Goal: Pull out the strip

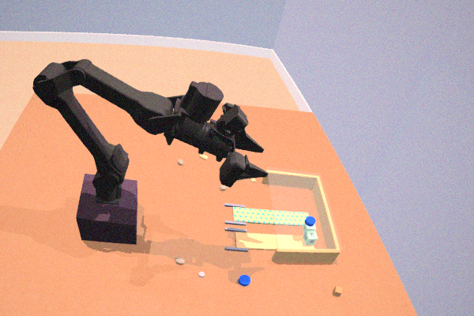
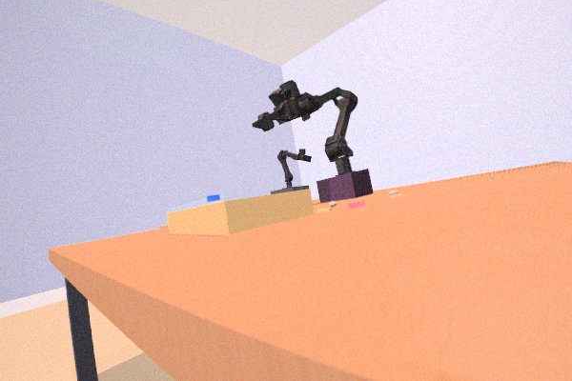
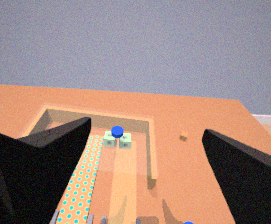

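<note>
My gripper (image 1: 265,162) (image 3: 148,129) is open and empty, high above the table and short of the walled tray (image 1: 328,213) (image 2: 267,210) (image 3: 152,150). Two mint cubes, one at left (image 3: 109,139) and one at right (image 3: 125,141), stand side by side in the tray. Both show small dark marks; which is the labelled cube I cannot tell. A blue disc (image 1: 310,221) (image 2: 213,198) (image 3: 117,131) shows above them. The plain yellow strip (image 1: 257,240) (image 3: 122,190) reaches the right cube. The dotted strip (image 1: 268,216) (image 3: 78,192) lies parallel; its contact with the left cube is unclear.
Several grey rails, one of them outermost (image 1: 236,249), flank the strips' near ends. A pale see-through sheet seems to cover the tray. A second blue disc (image 1: 244,280), a wooden cube (image 1: 337,291) (image 3: 183,135), pebbles, including one (image 1: 179,261), and a pink block (image 2: 357,204) lie around.
</note>
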{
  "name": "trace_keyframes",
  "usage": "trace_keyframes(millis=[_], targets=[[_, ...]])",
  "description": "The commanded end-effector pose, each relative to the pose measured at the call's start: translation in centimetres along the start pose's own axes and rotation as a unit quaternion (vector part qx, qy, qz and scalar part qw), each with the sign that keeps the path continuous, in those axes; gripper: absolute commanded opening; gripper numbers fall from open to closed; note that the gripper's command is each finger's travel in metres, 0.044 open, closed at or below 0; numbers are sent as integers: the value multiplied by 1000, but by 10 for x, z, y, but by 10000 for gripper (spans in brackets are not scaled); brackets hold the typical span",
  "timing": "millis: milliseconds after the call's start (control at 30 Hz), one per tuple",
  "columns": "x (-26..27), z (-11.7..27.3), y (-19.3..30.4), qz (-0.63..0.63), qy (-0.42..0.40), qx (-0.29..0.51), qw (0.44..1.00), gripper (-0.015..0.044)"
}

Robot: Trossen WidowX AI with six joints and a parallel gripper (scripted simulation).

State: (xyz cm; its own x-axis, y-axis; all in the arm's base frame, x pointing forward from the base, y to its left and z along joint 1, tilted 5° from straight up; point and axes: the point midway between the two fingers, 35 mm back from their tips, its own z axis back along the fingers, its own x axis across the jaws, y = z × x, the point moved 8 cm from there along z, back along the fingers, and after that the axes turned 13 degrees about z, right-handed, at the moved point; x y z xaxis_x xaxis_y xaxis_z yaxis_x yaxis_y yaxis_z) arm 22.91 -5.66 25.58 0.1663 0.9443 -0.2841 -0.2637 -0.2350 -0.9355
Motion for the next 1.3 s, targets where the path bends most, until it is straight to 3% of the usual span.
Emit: trace_keyframes(millis=[0, 100, 333, 433, 833, 1067, 1267], targets=[[41, -8, 26, 4, -73, 74, 995, 400], [67, -7, 42, 16, -117, 120, 986, 400], [68, -7, 43, 17, -120, 123, 985, 400], [66, -17, 40, 20, -121, 156, 980, 321], [44, -111, 47, 20, -139, 415, 899, 6], [26, -160, 78, 3, -155, 548, 822, 0], [24, -164, 82, 1, -157, 560, 813, 0]])
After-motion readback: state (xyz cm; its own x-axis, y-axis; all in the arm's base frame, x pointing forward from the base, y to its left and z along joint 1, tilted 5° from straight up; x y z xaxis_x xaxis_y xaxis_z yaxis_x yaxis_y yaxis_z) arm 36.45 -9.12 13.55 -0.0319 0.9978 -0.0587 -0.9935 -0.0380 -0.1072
